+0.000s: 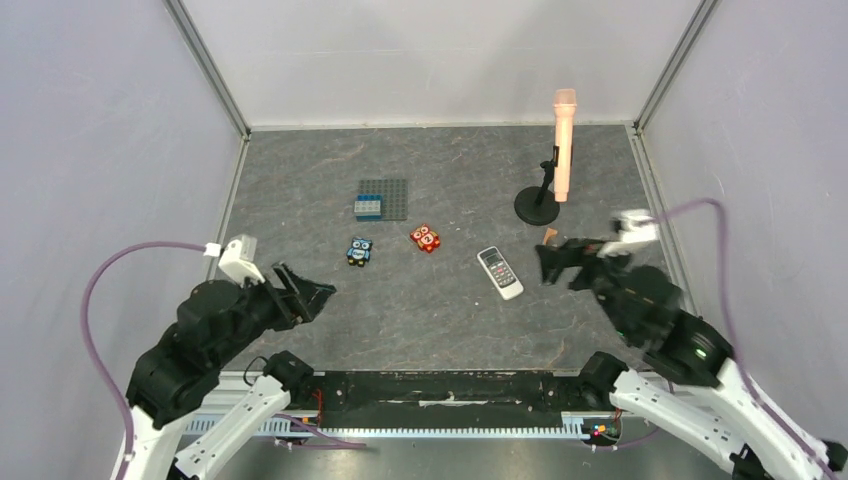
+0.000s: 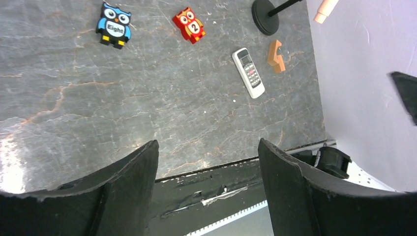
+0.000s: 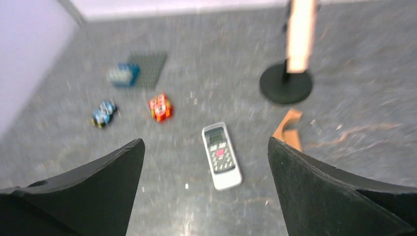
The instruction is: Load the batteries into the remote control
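Observation:
The white remote control (image 1: 500, 272) lies face up on the grey table, right of centre, screen end away from me. It also shows in the left wrist view (image 2: 249, 73) and the right wrist view (image 3: 222, 155). No batteries show in any view. My left gripper (image 1: 308, 292) is open and empty, hovering high over the near left of the table; in its wrist view (image 2: 208, 145) the jaws stand wide apart. My right gripper (image 1: 556, 263) is open and empty, just right of the remote, above the table; its wrist view (image 3: 206, 142) shows the remote ahead between the jaws.
A blue owl toy (image 1: 359, 251) and a red owl toy (image 1: 425, 238) lie left of the remote. A grey baseplate (image 1: 394, 192) with a blue brick (image 1: 368, 207) sits behind them. A peach microphone on a black stand (image 1: 537, 207) and a brown wooden piece (image 1: 550, 235) are at the right.

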Tool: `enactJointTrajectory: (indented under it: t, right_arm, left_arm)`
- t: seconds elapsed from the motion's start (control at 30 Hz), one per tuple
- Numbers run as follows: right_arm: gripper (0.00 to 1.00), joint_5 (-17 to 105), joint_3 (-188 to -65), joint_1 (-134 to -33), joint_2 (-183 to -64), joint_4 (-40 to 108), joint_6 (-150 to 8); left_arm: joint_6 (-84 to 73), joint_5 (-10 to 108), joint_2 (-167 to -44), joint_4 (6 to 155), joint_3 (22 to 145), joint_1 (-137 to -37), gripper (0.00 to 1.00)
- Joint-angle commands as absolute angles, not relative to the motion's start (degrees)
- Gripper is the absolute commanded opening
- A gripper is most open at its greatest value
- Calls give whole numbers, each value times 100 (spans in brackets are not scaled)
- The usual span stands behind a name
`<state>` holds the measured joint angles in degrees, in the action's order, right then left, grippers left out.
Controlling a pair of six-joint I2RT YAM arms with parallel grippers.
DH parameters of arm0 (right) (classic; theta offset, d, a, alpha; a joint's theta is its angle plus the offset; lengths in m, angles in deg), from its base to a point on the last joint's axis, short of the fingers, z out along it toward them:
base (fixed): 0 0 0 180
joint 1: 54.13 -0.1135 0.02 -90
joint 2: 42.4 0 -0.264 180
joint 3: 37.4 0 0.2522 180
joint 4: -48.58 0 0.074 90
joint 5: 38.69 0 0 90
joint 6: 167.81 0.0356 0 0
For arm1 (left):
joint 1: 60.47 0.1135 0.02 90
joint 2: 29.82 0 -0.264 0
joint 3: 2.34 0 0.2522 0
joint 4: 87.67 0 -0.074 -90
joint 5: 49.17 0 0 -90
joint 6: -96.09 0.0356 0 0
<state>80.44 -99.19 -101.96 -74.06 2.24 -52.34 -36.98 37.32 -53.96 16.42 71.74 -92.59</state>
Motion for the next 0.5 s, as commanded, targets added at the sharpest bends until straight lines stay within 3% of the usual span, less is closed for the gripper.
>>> enactJointTrajectory:
  t: [0.0, 0.23, 0.47]
  right_arm:
    - [98, 9349, -10514, -10183, -6394, -73, -5409]
    - [98, 10610, -10801, -10185, -5475, -201, -5612]
    - [98, 10862, -10643, -10185, -5344, -191, -5467]
  left_arm:
    - [-3236, 3310, -5061, 1248, 7351, -9272, 80]
    - [-3152, 2916, -4646, 1043, 7394, -9269, 80]
    - [-3217, 2984, -4534, 1168, 7185, -9271, 80]
